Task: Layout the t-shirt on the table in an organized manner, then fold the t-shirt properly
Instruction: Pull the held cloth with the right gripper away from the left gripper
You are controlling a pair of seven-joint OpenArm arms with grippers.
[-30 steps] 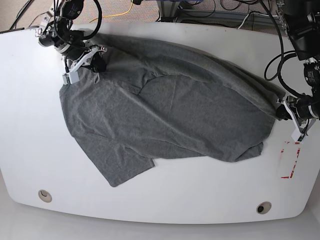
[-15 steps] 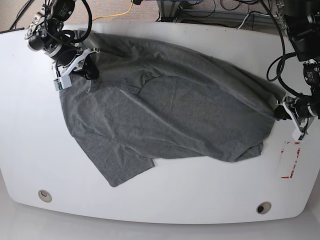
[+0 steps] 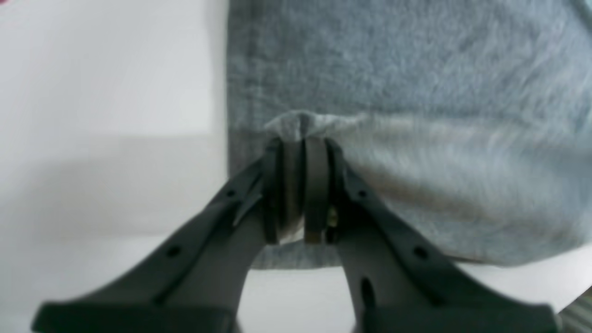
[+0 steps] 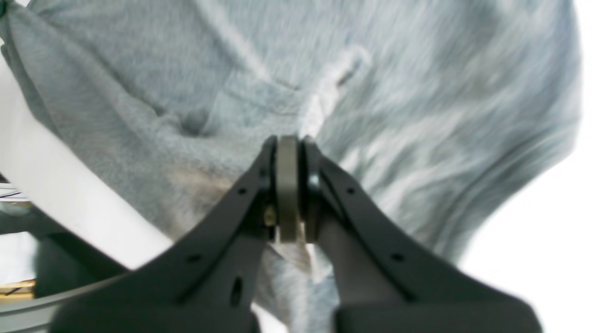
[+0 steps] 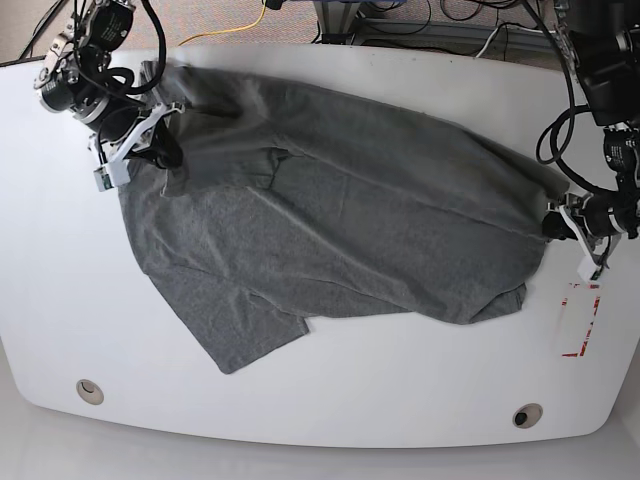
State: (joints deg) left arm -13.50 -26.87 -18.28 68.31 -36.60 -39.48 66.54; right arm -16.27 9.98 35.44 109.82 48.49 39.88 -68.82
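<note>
Base view shows the right end effector [image 5: 150,150], clamped on the t-shirt [image 5: 340,230], has dragged its corner outward from the left end effector [image 5: 562,226], also clamped on cloth, spreading it over the surface [image 5: 400,390].

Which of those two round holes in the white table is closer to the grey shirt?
The round grommet hole near the front corner on the right gripper's side: the grey t-shirt's drooping corner nearly reaches it. The other hole sits farther off.

Beyond the far edge of the white worktop [image 5: 330,410] lies a strip of brownish carpeted floor [image 5: 215,15]. A yellow cable [image 5: 240,28] trails across that floor near the worktop's far edge, and black cables [image 5: 440,20] tangle farther along the same edge beside a metal frame [image 5: 345,15]. Light is even and soft, with a faint sheen on the worktop.
</note>
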